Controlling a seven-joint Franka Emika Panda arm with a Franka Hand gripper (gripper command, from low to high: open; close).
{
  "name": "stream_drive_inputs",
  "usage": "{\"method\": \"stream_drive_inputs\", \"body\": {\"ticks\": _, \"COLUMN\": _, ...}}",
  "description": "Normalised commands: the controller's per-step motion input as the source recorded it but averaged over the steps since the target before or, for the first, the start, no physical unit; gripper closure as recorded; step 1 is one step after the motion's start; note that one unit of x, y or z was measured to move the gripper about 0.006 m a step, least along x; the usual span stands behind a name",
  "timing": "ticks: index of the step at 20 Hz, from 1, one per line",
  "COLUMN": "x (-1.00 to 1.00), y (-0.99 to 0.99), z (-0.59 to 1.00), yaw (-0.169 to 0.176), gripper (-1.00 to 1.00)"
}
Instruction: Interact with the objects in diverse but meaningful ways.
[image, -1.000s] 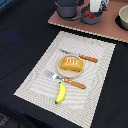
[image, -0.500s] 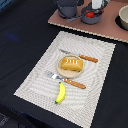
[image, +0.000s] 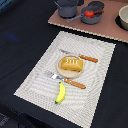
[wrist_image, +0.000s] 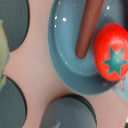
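The scored bread loaf (image: 71, 64) lies on the tan plate (image: 81, 69) in the middle of the striped placemat (image: 40, 75). Near the mat's front edge lies the yellow banana (image: 60, 93). At the back, the red tomato (image: 89, 13) sits in a grey-blue pan (image: 93, 20). The wrist view looks straight down into that pan (wrist_image: 65, 47): the tomato (wrist_image: 112, 52) with its green star rests beside the dark brown sausage (wrist_image: 89, 27). A gripper finger shows at the left edge of the wrist view.
An orange-handled knife (image: 86, 58) and fork (image: 70, 82) flank the plate. A pink toy stove board (image: 107, 29) at the back carries a grey pot (image: 67, 8) and a white bowl (image: 123, 18). Dark burner rings (wrist_image: 67, 112) surround the pan.
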Motion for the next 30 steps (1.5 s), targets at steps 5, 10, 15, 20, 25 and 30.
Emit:
{"method": "stream_drive_inputs", "body": {"ticks": 5, "x": 0.39, "y": -0.83, "z": 0.08, "yaw": 0.006, "gripper": -1.0}}
{"method": "stream_drive_inputs", "body": {"ticks": 10, "x": 0.41, "y": -0.86, "z": 0.11, "yaw": 0.013, "gripper": -1.0}}
{"method": "stream_drive_inputs", "body": {"ticks": 15, "x": 0.37, "y": -0.89, "z": 0.09, "yaw": 0.006, "gripper": -1.0}}
{"method": "stream_drive_inputs", "body": {"ticks": 20, "x": 0.35, "y": -0.89, "z": 0.07, "yaw": 0.007, "gripper": -1.0}}
{"method": "stream_drive_inputs", "body": {"ticks": 25, "x": 0.33, "y": -0.88, "z": 0.03, "yaw": 0.009, "gripper": -1.0}}
{"method": "stream_drive_inputs", "body": {"ticks": 30, "x": 0.33, "y": -0.87, "z": 0.02, "yaw": 0.015, "gripper": -1.0}}
